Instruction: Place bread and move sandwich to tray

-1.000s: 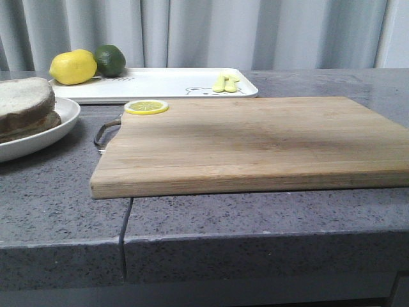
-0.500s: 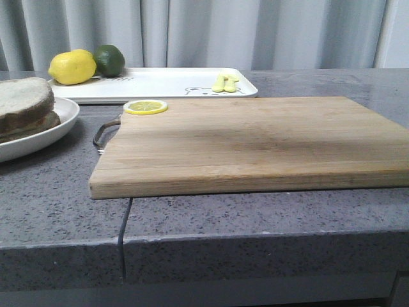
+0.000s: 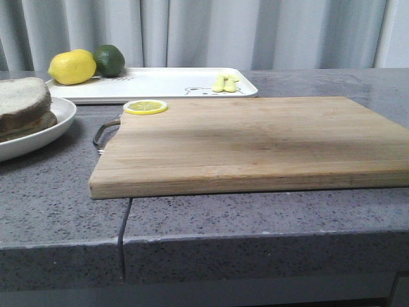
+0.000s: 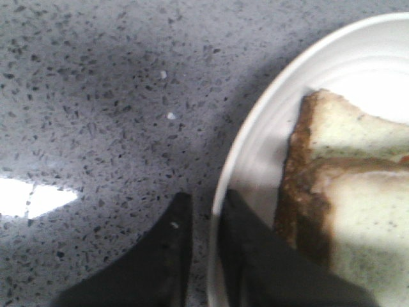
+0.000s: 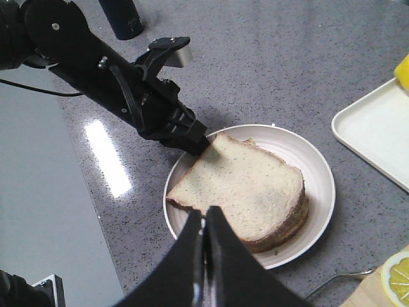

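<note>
1. Grey speckled countertop [image 3: 51, 204] under everything, pale curtains [image 3: 192, 32] behind.
2. Sandwich [image 5: 246, 192] sits on the round white plate [image 5: 319, 192], at the counter's left.
3. My left gripper [image 4: 201, 211] pinches the plate's rim.
4. My right gripper [image 5: 204, 220] hangs above, fingers pressed together, empty.
5. Tray [image 3: 160, 86] lies behind the cutting board [image 3: 255, 141], holding lemon [image 3: 72, 66] and lime [image 3: 110, 59].

A wooden board [image 3: 255, 144] fills the middle of the front view, lying on the grey speckled tabletop [image 3: 57, 204]. A lemon slice [image 3: 146, 107] sits on its upper-left corner. At upper left, a lemon [image 3: 72, 66] touches a lime [image 3: 109, 59]. Pale curtains [image 3: 204, 32] hang behind.
</note>
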